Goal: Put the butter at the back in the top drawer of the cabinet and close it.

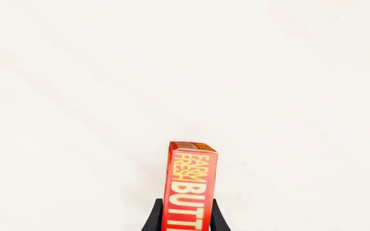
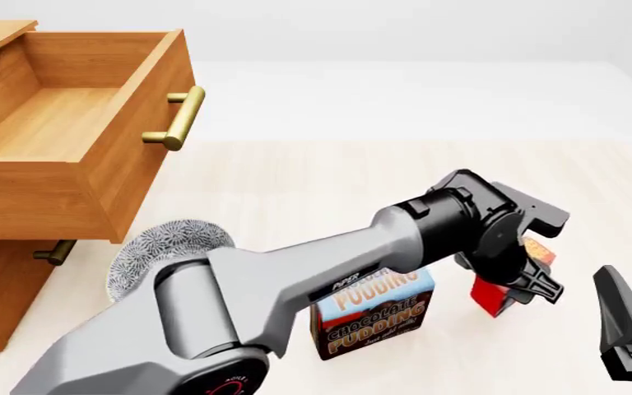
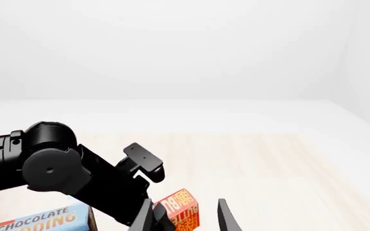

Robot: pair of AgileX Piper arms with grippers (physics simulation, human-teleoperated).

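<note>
Left gripper (image 1: 185,216) clamps the butter (image 2: 494,294) beside the pudding box (image 2: 374,317), for carrying to the open top drawer (image 2: 69,115); right gripper (image 3: 188,216) spread, idle

Non-task items: Chocolate Pudding box (image 2: 377,322), blue and brown, upright on the table (image 2: 327,181), near the front edge of the front view, upper part hidden. Its top corner also shows in the right wrist view (image 3: 40,222). Round grey patterned plate (image 2: 151,247) flat on the table, left of the pudding box, well apart from it, partly covered. Table is light wood-grain; plain white floor and walls behind it.
</note>
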